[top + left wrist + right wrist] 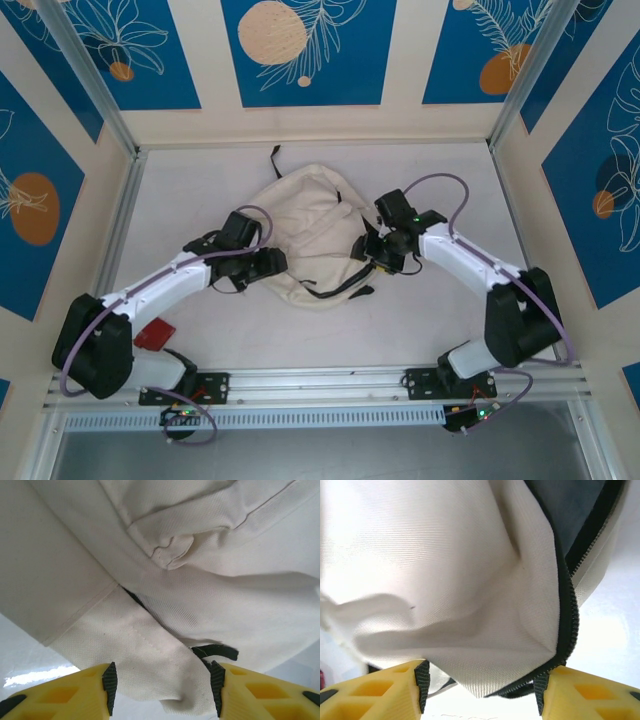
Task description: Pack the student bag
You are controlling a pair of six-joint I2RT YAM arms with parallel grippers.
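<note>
The student bag (305, 235), cream fabric with black straps, lies crumpled in the middle of the table. My left gripper (270, 262) is at its left edge and my right gripper (372, 250) at its right edge. In the left wrist view the left gripper (162, 682) stands open around a hanging fold of the bag (200, 595). The fold touches the right pad (216, 685) and hangs apart from the left one. The right gripper (481, 685) is open around a corner of the bag (445, 580), whose black zipper edge (568, 620) rests against the right pad (540, 687).
A small red object (155, 333) lies on the table near the left arm's base. A black strap (274, 160) trails from the bag's far end, and another (335, 290) lies at its near edge. Side walls and metal rails enclose the table.
</note>
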